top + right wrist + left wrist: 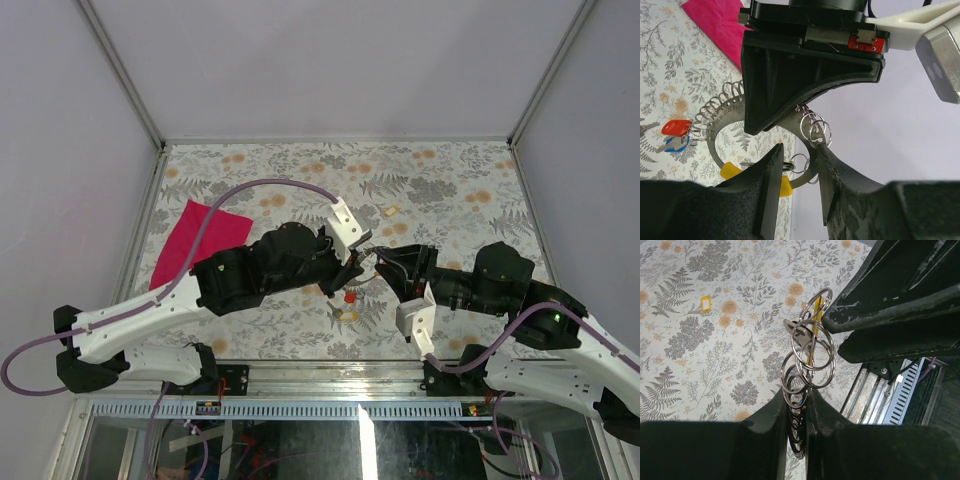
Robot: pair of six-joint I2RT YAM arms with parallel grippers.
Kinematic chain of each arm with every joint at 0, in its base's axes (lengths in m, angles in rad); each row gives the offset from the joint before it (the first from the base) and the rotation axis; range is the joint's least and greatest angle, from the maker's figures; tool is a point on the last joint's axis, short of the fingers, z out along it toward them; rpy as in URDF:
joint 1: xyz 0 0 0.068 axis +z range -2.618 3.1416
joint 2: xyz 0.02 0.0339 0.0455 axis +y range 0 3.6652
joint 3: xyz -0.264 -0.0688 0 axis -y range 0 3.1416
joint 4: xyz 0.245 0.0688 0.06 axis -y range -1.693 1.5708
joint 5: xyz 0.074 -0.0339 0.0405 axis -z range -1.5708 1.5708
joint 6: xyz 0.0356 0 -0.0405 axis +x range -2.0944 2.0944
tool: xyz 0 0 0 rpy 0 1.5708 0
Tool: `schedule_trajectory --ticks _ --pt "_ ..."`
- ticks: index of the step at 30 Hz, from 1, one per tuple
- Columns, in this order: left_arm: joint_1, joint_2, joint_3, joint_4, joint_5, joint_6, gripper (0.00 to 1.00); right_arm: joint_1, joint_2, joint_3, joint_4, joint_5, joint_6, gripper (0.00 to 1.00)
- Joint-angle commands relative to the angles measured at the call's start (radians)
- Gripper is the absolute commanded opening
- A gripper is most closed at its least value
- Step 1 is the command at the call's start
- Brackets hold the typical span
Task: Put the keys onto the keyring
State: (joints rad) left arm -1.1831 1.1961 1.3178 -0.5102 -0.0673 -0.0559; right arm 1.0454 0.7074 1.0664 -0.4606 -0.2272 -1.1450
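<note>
I can read no text anywhere. Tiny engraved marks run along the keyring at nine o'clock in the right wrist view, too small to read.

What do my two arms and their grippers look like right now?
The left arm and right arm match: white lower links, black upper joints, a purple cable along each, a white camera housing at the wrist. The left gripper and right gripper have black, tapering fingers.
</note>
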Motion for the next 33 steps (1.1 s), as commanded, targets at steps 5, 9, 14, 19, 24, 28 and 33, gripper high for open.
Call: schedule_trajectory --ticks 5,9,14,19,24,28,33 --pt "-0.002 -0.006 0.028 0.032 -0.007 -0.009 0.00 0.001 -0.004 0.047 0.038 -0.004 -0.025 0.39" --pt "-0.001 -0.006 0.028 0.031 -0.009 -0.009 0.00 0.001 -0.008 0.062 0.026 -0.007 -0.025 0.39" --pt "-0.002 0.001 0.031 0.032 -0.005 -0.011 0.00 0.001 -0.005 0.067 0.019 -0.014 -0.025 0.40" --pt "-0.002 0.009 0.035 0.031 0.004 -0.007 0.00 0.001 0.017 0.065 0.001 -0.024 -0.027 0.40" --pt "-0.002 0.008 0.032 0.031 0.005 -0.006 0.00 0.001 0.030 0.060 -0.004 -0.015 -0.039 0.39" --pt "-0.002 0.007 0.033 0.032 0.006 -0.006 0.00 0.001 0.033 0.056 -0.008 -0.004 -0.043 0.36" --pt "-0.002 0.006 0.032 0.031 0.005 -0.003 0.00 0.002 0.025 0.042 0.003 0.007 -0.044 0.26"
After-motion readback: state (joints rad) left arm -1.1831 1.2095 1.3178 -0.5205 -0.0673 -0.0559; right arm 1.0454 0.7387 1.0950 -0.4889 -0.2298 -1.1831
